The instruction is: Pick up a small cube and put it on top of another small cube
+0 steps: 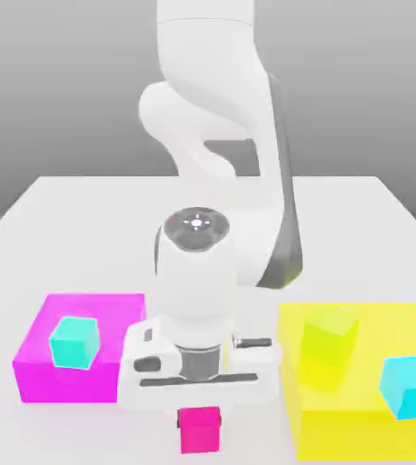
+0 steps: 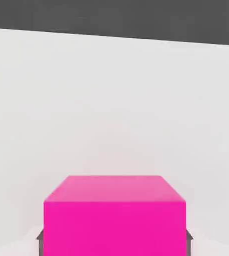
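Observation:
A small magenta cube (image 1: 199, 430) sits on the white table near the front edge, directly under my gripper (image 1: 199, 410). The hand hangs straight down over it. In the hand view the magenta cube (image 2: 114, 215) looms large, and dark finger pads (image 2: 38, 238) press against both of its sides, so the gripper is shut on it. A small teal cube (image 1: 74, 341) rests on a flat magenta block (image 1: 44, 363) on the exterior view's left. A yellow-green cube (image 1: 329, 334) and a cyan cube (image 1: 409, 387) rest on a flat yellow block (image 1: 357, 427) on the exterior view's right.
The white arm rises behind the hand at the middle of the table (image 1: 203, 195). The two flat blocks flank the gripper closely on either side. Bare white table stretches behind them toward the far edge.

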Action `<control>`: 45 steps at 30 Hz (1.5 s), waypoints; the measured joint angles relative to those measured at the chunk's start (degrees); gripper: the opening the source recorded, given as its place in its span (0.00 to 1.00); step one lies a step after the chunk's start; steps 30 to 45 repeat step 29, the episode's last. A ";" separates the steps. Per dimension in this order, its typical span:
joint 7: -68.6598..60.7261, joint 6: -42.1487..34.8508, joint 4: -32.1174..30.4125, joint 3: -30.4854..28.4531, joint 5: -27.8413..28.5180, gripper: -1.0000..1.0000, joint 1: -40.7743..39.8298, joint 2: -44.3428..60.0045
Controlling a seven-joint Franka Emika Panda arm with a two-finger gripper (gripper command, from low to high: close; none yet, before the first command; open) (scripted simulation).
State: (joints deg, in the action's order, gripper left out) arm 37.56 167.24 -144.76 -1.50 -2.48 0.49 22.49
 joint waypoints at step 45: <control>-23.57 -22.94 -7.20 8.87 0.59 1.00 15.64 -30.13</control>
